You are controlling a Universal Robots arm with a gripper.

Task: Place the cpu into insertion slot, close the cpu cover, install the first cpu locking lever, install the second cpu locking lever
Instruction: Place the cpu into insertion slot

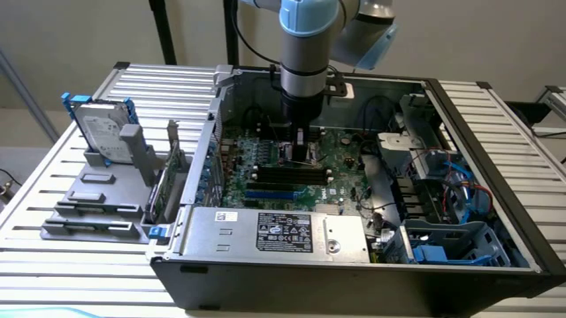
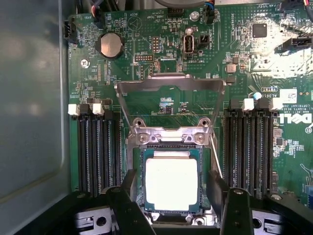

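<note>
**Pincer astride the seated chip — cover and levers left to do**

Black fingers (image 2: 128, 196) of the pincer (image 2: 172, 177) stand closest to the wrist camera, set wide apart, one on each side of the cpu (image 2: 172, 183). A sliver of socket shows between each finger and the chip's edge, so I judge that the pincer holds nothing. The cpu lies flat and square inside the insertion slot (image 2: 146, 138), pale metal face up and green border even all round. The first step looks done.

Beyond the slot the cpu cover (image 2: 171, 81) is swung up on its hinge. Its cut-out centre frames bare motherboard (image 2: 146, 49) rather than the chip, so it is not closed. A thin metal rod (image 2: 216, 164) runs along one edge of the slot. It is likely one locking lever, and it does not look latched; the other lever I cannot make out. Three of the four steps appear to remain.

Long black memory slots (image 2: 98, 152) flank the socket on both sides. In the exterior view the arm (image 1: 309, 53) reaches straight down into the open computer case (image 1: 354, 281), which lies on the slatted table (image 1: 53, 218). The pincer is low over the board's middle, beyond the grey power supply (image 1: 274, 232).
</note>
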